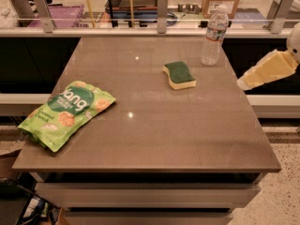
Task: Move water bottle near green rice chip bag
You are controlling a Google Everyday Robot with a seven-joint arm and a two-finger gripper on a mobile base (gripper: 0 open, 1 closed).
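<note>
Grey-brown tabletop fills the view, with a glass railing behind it. At the right edge of the view the arm is slanted, and its cream gripper points down-left just beside the table's right side, touching nothing. Whether it is open or closed, I cannot tell. The water bottle stands upright at the far right corner, near a sponge. The green rice chip bag lies flat at the left edge, well apart from the bottle.
</note>
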